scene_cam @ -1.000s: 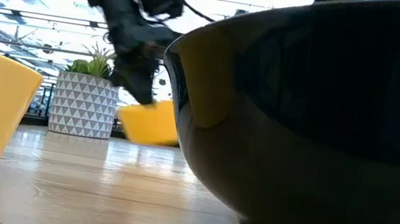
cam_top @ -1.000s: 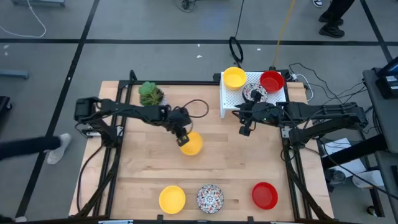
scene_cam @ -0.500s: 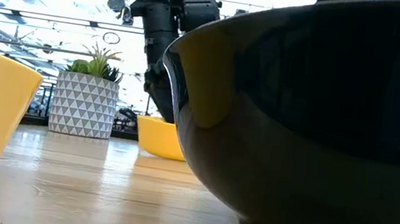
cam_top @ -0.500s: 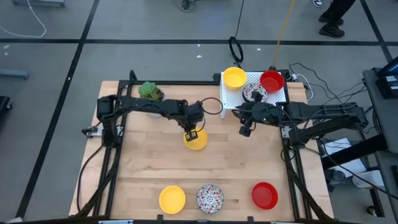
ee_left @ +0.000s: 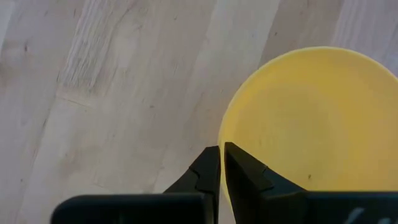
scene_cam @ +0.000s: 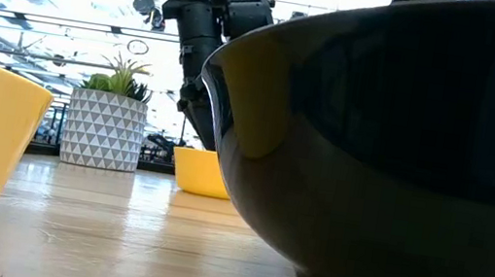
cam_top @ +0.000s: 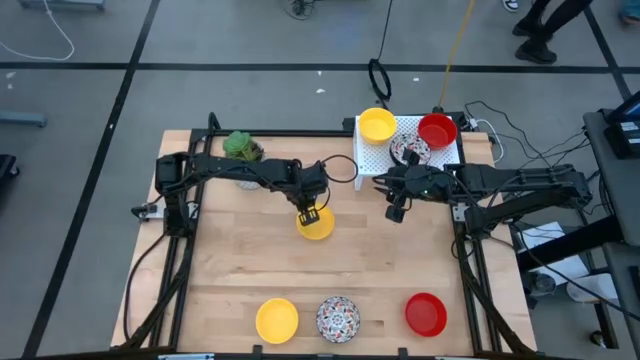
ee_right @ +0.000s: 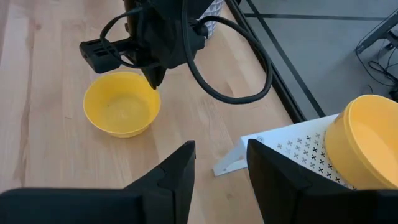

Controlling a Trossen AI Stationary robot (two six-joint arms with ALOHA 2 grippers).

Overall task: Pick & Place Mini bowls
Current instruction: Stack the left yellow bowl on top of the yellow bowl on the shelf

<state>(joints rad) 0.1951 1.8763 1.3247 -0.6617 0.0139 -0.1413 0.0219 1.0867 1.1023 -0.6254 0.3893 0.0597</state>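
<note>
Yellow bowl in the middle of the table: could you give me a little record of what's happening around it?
bowl: yellow bowl sits on the wooden table
left pincer: shut on the bowl's rim
right pincer: open, empty, beside the white rack
on the rack: yellow, red and patterned bowl
front edge: yellow, patterned, red bowl

Count from the high view:
- Yellow bowls: three [cam_top: 315, 224] [cam_top: 277, 320] [cam_top: 377, 125].
- Red bowls: two [cam_top: 426, 314] [cam_top: 437, 130].
- Patterned bowls: two [cam_top: 338, 319] [cam_top: 408, 150].
- White rack [cam_top: 375, 155]: one, at 1 o'clock on the table.
- Potted plant [cam_top: 242, 150]: one, at 11 o'clock.
- Robot arms: two.
</note>
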